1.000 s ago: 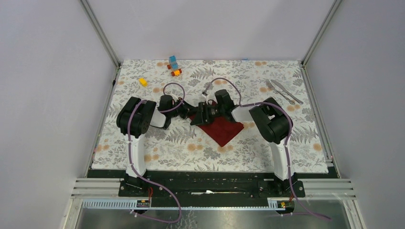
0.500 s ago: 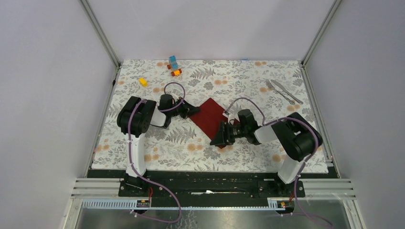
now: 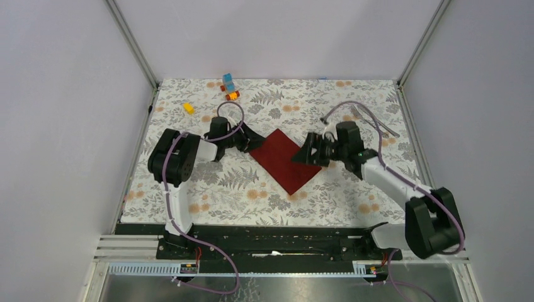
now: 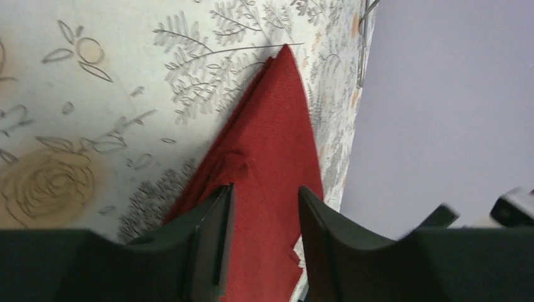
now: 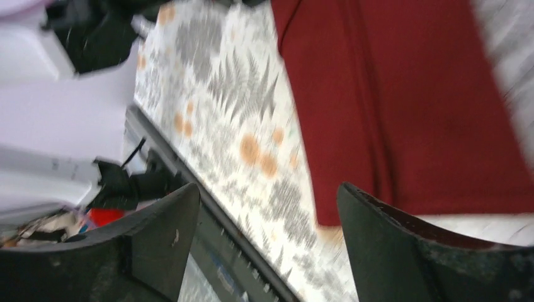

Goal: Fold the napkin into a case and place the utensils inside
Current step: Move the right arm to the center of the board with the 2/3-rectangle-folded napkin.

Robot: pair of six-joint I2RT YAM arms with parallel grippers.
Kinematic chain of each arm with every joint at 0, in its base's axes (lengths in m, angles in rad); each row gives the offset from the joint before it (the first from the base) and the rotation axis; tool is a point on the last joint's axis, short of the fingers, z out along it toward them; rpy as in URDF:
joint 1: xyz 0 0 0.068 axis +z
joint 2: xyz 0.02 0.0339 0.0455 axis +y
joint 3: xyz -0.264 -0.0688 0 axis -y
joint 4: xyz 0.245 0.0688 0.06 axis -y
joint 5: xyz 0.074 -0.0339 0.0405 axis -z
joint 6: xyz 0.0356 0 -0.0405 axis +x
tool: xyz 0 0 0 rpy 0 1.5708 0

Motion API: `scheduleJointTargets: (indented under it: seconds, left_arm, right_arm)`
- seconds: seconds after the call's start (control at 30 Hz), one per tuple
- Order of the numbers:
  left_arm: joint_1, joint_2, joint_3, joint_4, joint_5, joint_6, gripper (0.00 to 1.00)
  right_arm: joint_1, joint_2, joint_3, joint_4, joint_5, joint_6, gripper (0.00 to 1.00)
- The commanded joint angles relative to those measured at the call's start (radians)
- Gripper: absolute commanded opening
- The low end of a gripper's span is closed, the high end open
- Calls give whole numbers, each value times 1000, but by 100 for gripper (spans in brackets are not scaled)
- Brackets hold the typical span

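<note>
The dark red napkin lies flat on the leaf-patterned surface. It is folded into a long rectangle set at a slant, roughly in the middle between the two arms.

The left hand sits low at the cloth's left corner. From its wrist view the left hand has its fingers a narrow way apart, the napkin showing beneath the gap with a small pucker in it, not pinched.

The right hand hangs over the cloth's right edge, spread wide with nothing between its fingers.

The fork and knife lie near the far right corner, partly behind the right arm's cable, well apart from the cloth. A few toy blocks sit along the far edge.
</note>
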Motion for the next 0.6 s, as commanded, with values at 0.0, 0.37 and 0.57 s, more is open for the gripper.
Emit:
scheduleJointTargets:
  seconds: [0.0,0.37,0.57]
  left_arm:
    - [8,-170,40,-136,-4,92,52]
    - [7,-685,-119,-562,-1,349,71]
    - [0,-913,-344,-624,-8,343,72]
  right_arm:
    - [-47,188,204,-128,84,-88,81]
    - [56,465,229,8,262,-6,35]
    - [250,478,117,134,359,224,28]
